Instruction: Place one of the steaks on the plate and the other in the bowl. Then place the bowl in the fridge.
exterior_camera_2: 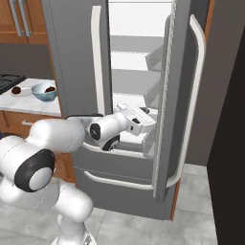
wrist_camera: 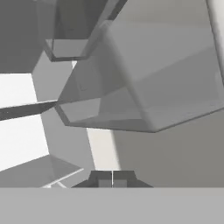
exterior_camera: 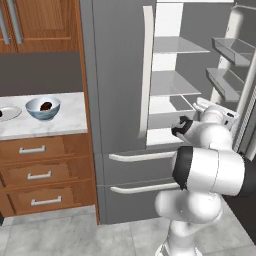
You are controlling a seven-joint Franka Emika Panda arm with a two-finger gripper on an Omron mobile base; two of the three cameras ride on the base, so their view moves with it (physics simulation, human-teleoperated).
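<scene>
One steak (exterior_camera: 46, 106) in bowl (exterior_camera: 43, 108) — pincer (wrist_camera: 112, 180) closed, inside fridge (exterior_camera: 120, 75).

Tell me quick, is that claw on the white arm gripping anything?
Gripper: closed, with nothing between its dark finger tips, up by the open door of the tall grey fridge.

The white arm rises from its base, bends at a dark-jointed elbow and reaches forward roughly level, with the wrist turned sideways. The gripper (wrist_camera: 112, 178) is closed, its two dark fingers (wrist_camera: 101, 179) pressed tip to tip with nothing between them.
</scene>
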